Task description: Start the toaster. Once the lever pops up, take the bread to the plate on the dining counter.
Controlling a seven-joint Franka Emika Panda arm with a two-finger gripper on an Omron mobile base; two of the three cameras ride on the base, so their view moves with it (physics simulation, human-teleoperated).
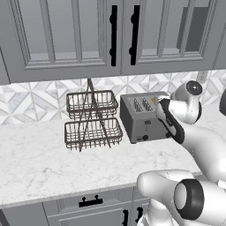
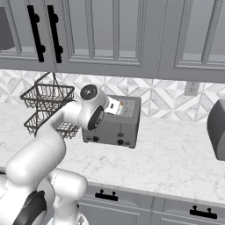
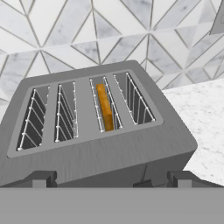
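One toaster [image 1: 142, 116], centre of left base view; hand view shows four wire-lined openings in its top. One bread [image 3: 105, 107] slice, upper middle of hand view, in third opening from left. One two-tier wire basket rack [image 1: 92, 120], left of centre in left base view; two baskets. One wall outlet [image 2: 191, 88], upper right of right base view. Two black cabinet handles [image 1: 114, 35], top centre of left base view.

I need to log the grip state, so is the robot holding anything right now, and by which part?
Nothing is held. The gripper hovers over the toaster with its jaws apart, and the bread sits in a slot, untouched.
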